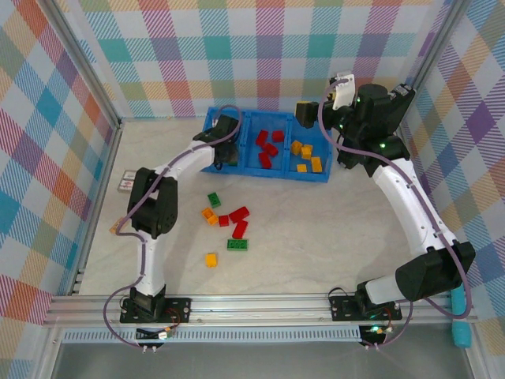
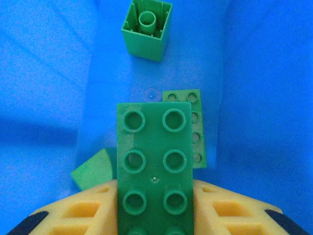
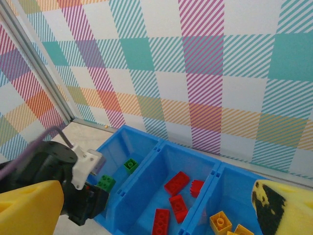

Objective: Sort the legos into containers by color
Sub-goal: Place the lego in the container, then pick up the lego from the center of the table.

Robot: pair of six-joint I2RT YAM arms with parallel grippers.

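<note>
The left gripper pinches a green brick inside the blue bin. It should open slowly so the brick lands by the other green bricks. The right gripper has spread jaws.

We record a pale, marbled worktop enclosed by walls of pastel plaid fabric. Small flat printed cards lie near its left edge. A metal rail runs along the near edge. A teal object sits by the rail's right end.
</note>
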